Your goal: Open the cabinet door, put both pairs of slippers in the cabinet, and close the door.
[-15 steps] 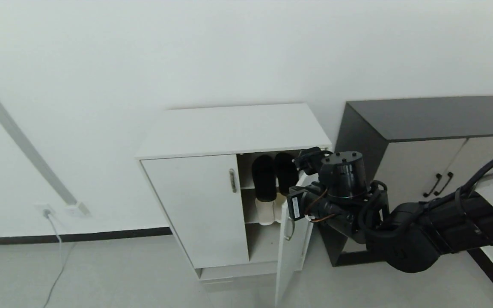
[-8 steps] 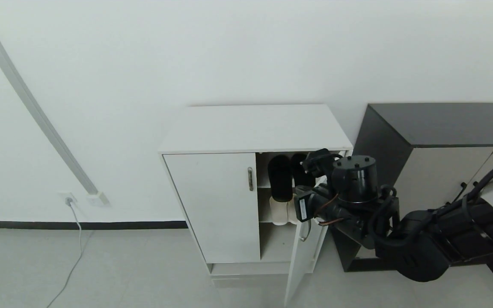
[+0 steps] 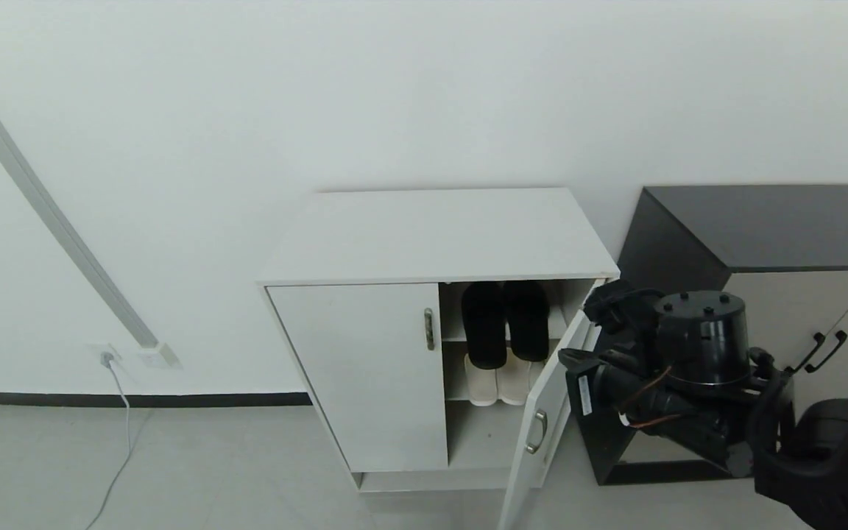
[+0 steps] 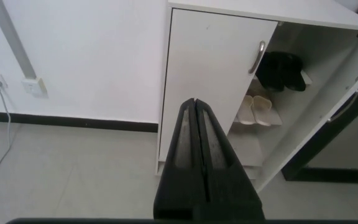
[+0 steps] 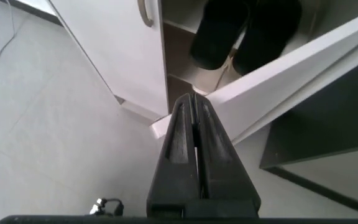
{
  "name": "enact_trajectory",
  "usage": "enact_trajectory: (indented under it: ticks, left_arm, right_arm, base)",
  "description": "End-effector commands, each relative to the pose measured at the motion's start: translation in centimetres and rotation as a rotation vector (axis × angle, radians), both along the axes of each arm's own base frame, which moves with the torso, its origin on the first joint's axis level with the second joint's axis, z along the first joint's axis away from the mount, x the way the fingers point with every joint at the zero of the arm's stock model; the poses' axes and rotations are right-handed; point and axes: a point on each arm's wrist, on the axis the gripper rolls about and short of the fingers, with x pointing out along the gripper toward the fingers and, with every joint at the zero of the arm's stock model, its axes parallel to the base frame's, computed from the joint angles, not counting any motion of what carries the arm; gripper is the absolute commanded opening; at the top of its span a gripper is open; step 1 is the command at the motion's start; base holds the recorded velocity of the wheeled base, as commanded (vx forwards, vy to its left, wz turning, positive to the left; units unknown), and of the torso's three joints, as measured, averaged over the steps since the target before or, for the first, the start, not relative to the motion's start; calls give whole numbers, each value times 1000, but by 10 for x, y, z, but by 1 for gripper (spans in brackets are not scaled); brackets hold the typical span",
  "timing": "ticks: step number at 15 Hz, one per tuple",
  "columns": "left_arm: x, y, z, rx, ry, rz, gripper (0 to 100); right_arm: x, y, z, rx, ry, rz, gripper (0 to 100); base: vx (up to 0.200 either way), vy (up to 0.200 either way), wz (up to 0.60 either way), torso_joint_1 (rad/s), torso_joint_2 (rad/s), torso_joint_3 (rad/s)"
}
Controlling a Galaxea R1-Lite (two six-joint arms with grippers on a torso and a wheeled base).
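The white cabinet has its left door closed and its right door swung out. A black pair of slippers lies on the upper shelf, a white pair on the shelf below. My right gripper is shut and empty, its tip right by the open door; I cannot tell if it touches. In the head view that arm is on the door's outer side. My left gripper is shut and empty, well back from the cabinet.
A dark-topped cabinet stands right beside the white one, just behind my right arm. A wall socket with a cable is at the left, above bare floor. The open door's handle faces outward.
The head view has shifted. My right arm has drawn back from in front of the shelves to the door's outer side, so both pairs now show fully. The door stays open.
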Motion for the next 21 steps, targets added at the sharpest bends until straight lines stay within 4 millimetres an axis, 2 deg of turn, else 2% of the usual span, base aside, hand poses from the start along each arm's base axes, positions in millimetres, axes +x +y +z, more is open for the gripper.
enact_trajectory:
  ticks: [1,4,7,11,19,21]
  left_arm:
    - [0,0,0,0,-1,0,0]
    - [0,0,0,0,-1,2,0]
    - [0,0,0,0,-1,2,0]
    - [0,0,0,-2,-1,2,0]
    - [0,0,0,-2,-1,2,0]
    - [0,0,0,-2,-1,4,0]
  right_arm:
    - [-16,-16,-1,-9,16,-3,0]
    - [-23,-20,-16,-36,69,10,0]
    - [-18,-15,-29,-56,103,14,0]
    - [12,2,-45,-16,48,4,0]
    - [45,24,-54,13,33,23,0]
    - [59,30,-57,21,21,14,0]
  base:
    - [0,0,0,0,0,0]
    - [0,0,0,0,0,0]
    - [0,0,0,0,0,0]
    - [0,0,0,0,0,0]
    - [0,0,0,0,0,0]
    - [0,0,0,0,0,0]
